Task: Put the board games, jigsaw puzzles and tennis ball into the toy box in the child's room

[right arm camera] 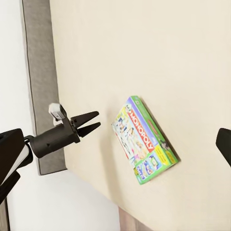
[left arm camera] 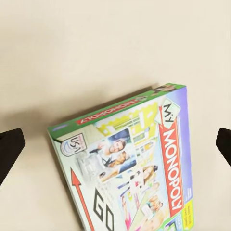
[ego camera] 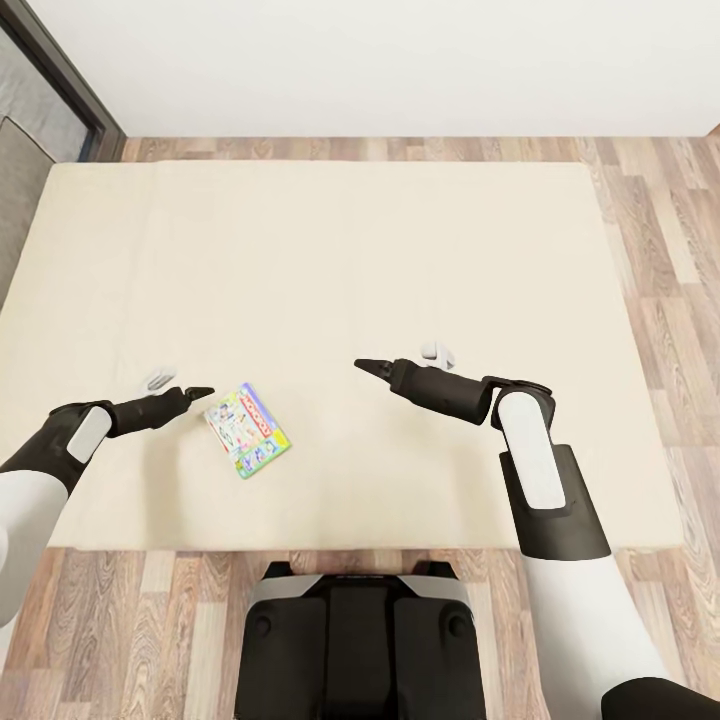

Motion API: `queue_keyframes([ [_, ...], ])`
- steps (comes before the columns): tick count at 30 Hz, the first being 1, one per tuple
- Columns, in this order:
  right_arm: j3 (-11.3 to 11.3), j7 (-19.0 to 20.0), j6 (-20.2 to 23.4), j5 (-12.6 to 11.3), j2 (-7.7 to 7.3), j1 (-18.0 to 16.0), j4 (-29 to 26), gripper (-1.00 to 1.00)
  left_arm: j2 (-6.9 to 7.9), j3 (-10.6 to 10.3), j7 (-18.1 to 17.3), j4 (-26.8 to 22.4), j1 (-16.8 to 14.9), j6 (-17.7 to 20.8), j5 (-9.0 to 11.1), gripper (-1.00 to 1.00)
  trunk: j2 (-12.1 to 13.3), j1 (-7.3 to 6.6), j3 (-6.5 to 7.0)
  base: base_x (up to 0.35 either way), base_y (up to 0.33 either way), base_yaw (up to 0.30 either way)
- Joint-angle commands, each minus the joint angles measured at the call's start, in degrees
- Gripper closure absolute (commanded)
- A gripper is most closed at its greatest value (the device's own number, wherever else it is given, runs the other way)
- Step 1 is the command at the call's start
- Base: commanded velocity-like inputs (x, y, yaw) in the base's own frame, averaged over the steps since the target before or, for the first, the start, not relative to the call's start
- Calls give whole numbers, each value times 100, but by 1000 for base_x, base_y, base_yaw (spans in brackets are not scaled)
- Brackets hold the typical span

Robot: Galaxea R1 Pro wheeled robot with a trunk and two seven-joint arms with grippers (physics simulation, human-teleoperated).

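A single board game [ego camera: 247, 430] lay flat on the cream bed [ego camera: 330, 260], toward its near edge and left of centre; its lid read MY MONOPOLY in the left wrist view [left arm camera: 139, 163]. The left gripper [ego camera: 196, 393] hovered just left of the box, not touching it, its fingers [right arm camera: 86, 122] spread slightly apart (clearest from the right wrist camera). The right gripper [ego camera: 366, 365] hung over bare cover right of the box, well apart from it; whether its fingers were spread or pressed together could not be told. Wood-plank floor [ego camera: 660, 250] ran along the bed's right side.
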Motion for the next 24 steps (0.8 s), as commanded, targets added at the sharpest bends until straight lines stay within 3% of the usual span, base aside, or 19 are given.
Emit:
queue_keyframes([
  [1,-3,-18,22,-17,3,-3,-3,-100,-1,19,-9,1,-3,38,13,-100,-9,3,-16,0,0,0],
  [24,-3,-18,22,-16,-10,1,-3,-100,-10,18,-13,1,-1,0,13,-100,-9,3,-232,0,0,0],
])
